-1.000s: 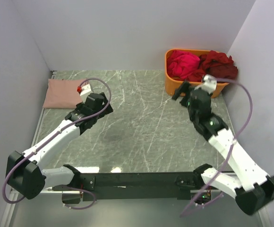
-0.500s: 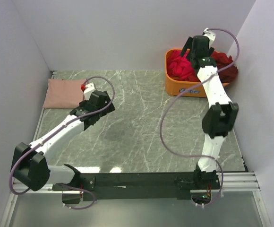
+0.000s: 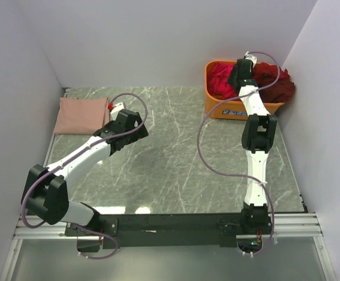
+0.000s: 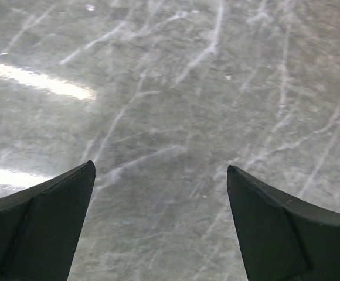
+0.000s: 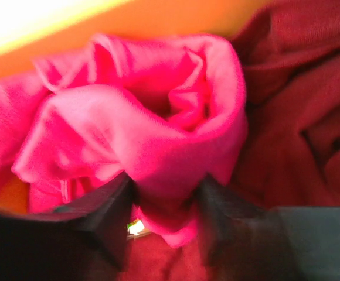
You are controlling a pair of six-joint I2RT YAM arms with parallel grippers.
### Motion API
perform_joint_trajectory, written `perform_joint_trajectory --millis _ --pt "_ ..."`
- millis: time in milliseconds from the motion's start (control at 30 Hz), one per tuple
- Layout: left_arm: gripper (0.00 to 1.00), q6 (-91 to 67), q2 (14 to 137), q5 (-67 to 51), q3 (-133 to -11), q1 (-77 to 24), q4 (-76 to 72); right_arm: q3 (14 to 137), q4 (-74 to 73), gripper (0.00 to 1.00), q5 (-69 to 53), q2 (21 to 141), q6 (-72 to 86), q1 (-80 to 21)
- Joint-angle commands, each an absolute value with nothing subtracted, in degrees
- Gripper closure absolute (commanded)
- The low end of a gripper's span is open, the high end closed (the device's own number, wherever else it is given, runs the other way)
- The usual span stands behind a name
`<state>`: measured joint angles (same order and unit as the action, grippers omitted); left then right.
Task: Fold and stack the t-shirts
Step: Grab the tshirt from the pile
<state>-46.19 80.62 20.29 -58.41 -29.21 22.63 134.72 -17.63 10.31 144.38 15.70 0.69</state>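
Note:
The bright pinkish-red t-shirt (image 3: 220,79) lies crumpled in the left half of the orange bin (image 3: 217,108), beside a dark maroon t-shirt (image 3: 272,82). My right gripper (image 3: 238,73) reaches down into the bin. In the right wrist view a raised fold of the pinkish-red t-shirt (image 5: 146,117) is pinched in the right gripper (image 5: 164,187), both fingers (image 5: 99,216) pressing on it, with maroon cloth (image 5: 299,105) beside and below. A pale dusty pink t-shirt (image 3: 79,115) lies folded at the far left. My left gripper (image 3: 133,127) hovers open just right of it, over bare table (image 4: 161,170).
The bin's orange wall (image 5: 158,23) rises right behind the pinched fold. White walls close the table in at the back, left and right. The grey marble tabletop (image 3: 176,146) stretches between the two arms.
The right arm swung from in front of the bin up over it and down inside, and its jaws closed round the pinkish-red fold. The left arm shifted slightly right, staying open.

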Motion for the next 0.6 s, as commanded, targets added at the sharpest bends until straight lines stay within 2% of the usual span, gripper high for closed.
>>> perform_joint_trajectory --millis 0,100,167,233,567 --pt "0.01 -45.97 78.41 16.35 -58.45 -29.09 18.11 137.91 -6.25 0.57 7.48 141.34 15.73 1.32" --pt "0.0 -46.05 76.65 16.0 -56.69 -29.09 16.53 137.98 -3.43 0.74 6.77 139.93 15.38 1.32" --pt "0.0 -45.97 76.12 16.17 -56.25 -29.09 16.7 139.12 -4.13 0.8 7.55 138.43 14.77 1.32" --pt "0.01 -46.05 75.76 15.82 -55.9 -29.09 16.53 139.48 -4.39 1.0 8.43 135.9 14.41 1.32" --pt "0.0 -46.5 74.1 9.68 -53.27 -29.09 13.71 134.3 -7.55 1.0 6.94 119.11 10.55 -2.19"
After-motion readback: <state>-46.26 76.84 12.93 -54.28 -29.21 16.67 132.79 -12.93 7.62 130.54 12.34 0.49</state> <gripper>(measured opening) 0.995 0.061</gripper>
